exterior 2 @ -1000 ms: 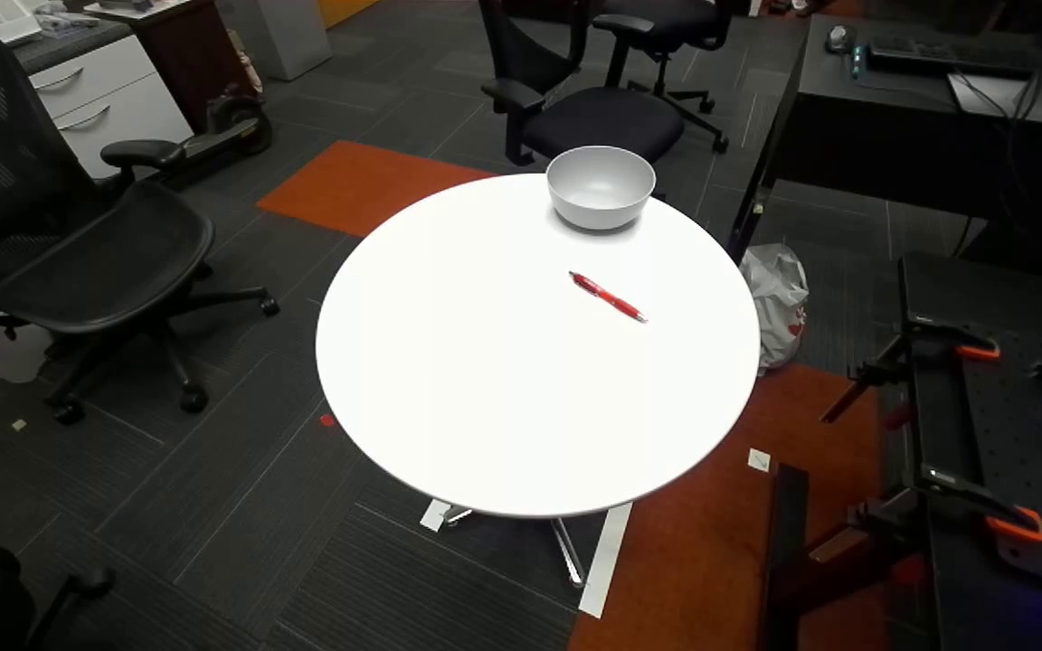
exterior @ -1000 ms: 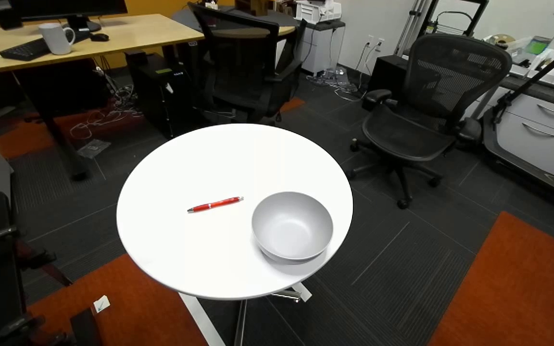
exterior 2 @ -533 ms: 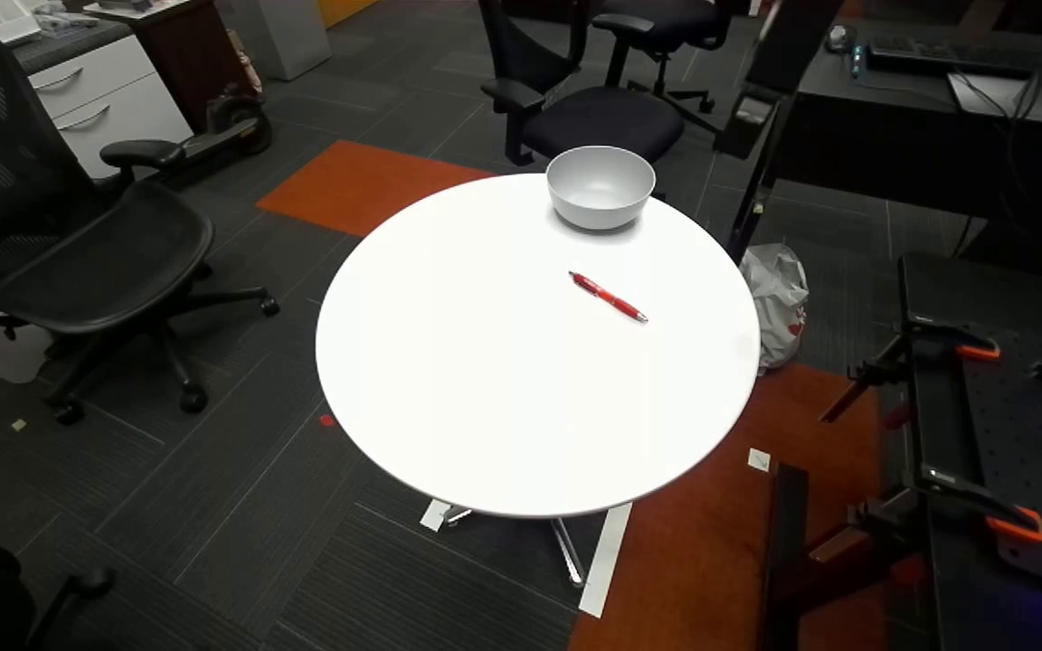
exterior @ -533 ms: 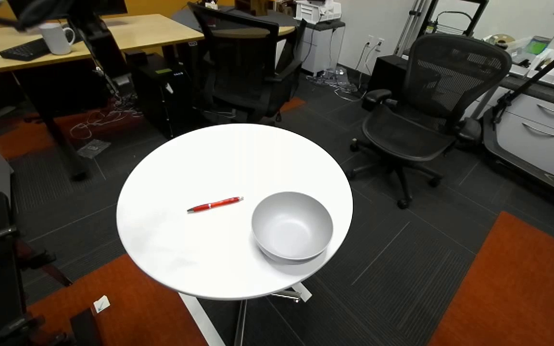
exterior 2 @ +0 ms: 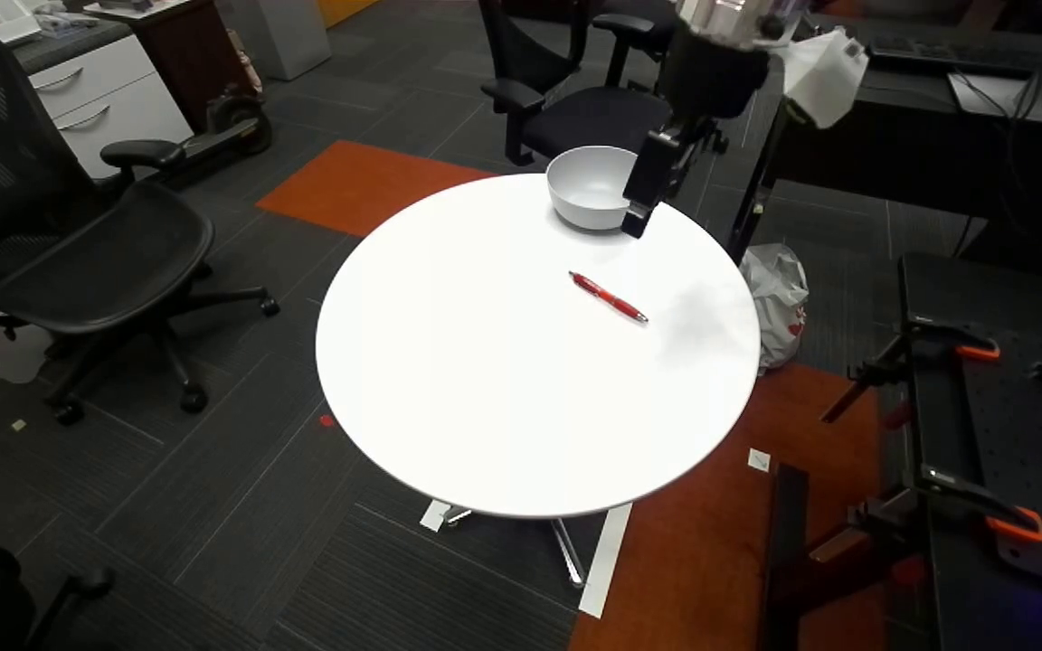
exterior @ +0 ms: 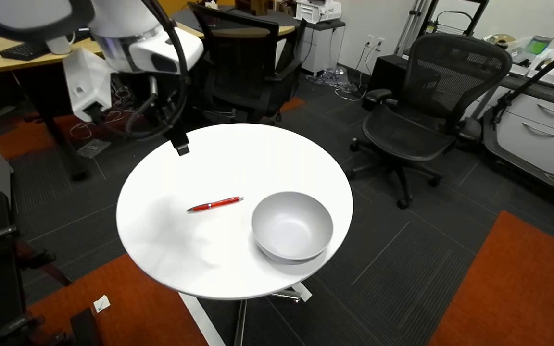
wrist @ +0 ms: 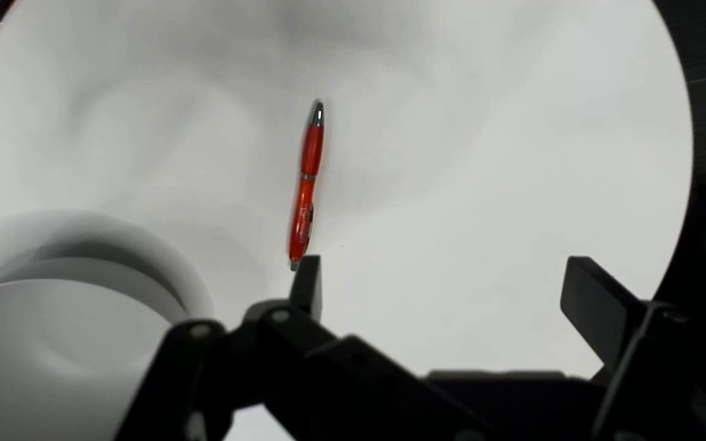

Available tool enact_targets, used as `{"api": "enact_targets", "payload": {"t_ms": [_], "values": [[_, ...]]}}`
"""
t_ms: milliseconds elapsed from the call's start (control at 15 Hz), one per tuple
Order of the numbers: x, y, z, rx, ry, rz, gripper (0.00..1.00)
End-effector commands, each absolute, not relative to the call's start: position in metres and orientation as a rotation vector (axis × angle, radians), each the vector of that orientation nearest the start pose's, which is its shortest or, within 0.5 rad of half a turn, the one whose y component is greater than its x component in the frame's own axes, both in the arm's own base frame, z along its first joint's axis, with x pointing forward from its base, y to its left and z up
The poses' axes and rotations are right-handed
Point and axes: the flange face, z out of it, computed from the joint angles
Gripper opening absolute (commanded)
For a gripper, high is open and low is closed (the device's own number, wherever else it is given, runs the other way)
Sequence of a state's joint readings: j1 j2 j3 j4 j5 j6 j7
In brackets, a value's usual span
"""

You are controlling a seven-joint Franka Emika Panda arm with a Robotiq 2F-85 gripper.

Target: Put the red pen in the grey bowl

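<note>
Swung well into both exterior views since half a second ago, bringing the arm (exterior: 125,19) in over the worktop (wrist: 482,184) without disturbing pen (wrist: 307,184) or bowl (wrist: 65,349). Holding the pincer (wrist: 445,282) above, spread wide, with nothing between its fingertips (wrist: 310,285). Lying flat on the worktop outside that gap, in the pen's case: ahead and to the left in the wrist view, with its button end showing just beside the nearer of the fingertips. Running lengthwise almost straight ahead, slightly canted, so roughly square to the closing direction. Calling, most likely, for a shift ahead and wrist-view left to straddle the pen, then a descent, without much turning. Worth minding: the bowl, near on that same side.
</note>
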State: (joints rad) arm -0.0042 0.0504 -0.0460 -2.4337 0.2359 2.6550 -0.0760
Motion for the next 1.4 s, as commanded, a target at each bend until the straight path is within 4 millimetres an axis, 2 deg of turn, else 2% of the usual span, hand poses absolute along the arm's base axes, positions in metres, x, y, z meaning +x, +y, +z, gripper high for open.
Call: {"api": "enact_targets", "payload": {"t_ms": [0,467,800,1133,1200,1333], "values": [[0.535,-0.041,0.263,-3.025,0.343,-0.279,1.0],[0.568,-0.061,0.199,-3.042,0.478,-0.206,1.0],[0.573,-0.069,0.162,-3.051,0.54,-0.133,1.0],[0.575,-0.076,0.138,-3.06,0.577,-0.076,1.0],[0.575,-0.077,0.135,-3.063,0.576,-0.072,0.78],[0.577,-0.078,0.132,-3.066,0.579,-0.069,0.66]]}}
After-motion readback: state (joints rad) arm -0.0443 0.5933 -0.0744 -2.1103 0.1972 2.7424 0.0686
